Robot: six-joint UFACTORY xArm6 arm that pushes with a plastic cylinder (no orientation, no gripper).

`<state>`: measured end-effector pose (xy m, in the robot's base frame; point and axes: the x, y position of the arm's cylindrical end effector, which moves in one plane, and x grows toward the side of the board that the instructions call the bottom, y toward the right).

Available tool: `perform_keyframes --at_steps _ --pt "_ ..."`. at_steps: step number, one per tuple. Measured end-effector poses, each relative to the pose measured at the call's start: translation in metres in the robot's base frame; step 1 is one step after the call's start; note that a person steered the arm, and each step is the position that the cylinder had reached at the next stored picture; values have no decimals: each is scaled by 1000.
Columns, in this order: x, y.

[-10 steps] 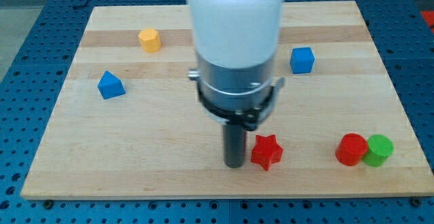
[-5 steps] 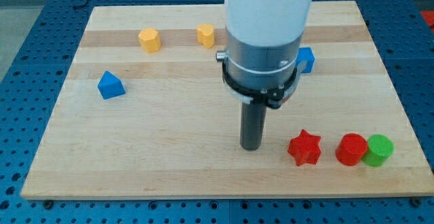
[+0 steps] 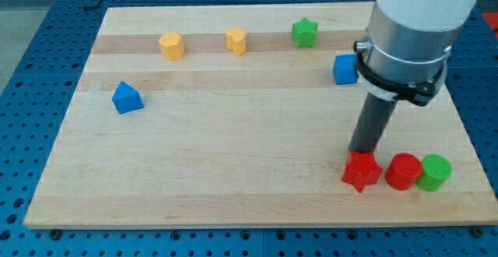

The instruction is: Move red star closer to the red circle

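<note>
The red star (image 3: 362,171) lies near the view's bottom right, close beside the red circle (image 3: 404,171) on its right, with a thin gap or touching; I cannot tell which. My tip (image 3: 363,151) stands just above the red star, at its top edge. The dark rod rises up and right into the grey and white arm body.
A green circle (image 3: 434,171) touches the red circle's right side. A blue cube (image 3: 345,68) is partly hidden by the arm. A green star (image 3: 305,32), two yellow blocks (image 3: 236,40) (image 3: 172,45) lie along the top. A blue triangle block (image 3: 127,97) sits left.
The red star slid right, from mid-board to beside the red circle. My tip moved right and now stands above the star. The arm body uncovered the green star.
</note>
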<state>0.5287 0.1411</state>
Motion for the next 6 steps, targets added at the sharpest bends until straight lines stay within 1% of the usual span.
perform_keyframes --at_steps 1,2,3,4,6 --pt "0 0" --pt "-4 -19" --pt "-3 -52" --pt "16 -61" --pt "19 -39"
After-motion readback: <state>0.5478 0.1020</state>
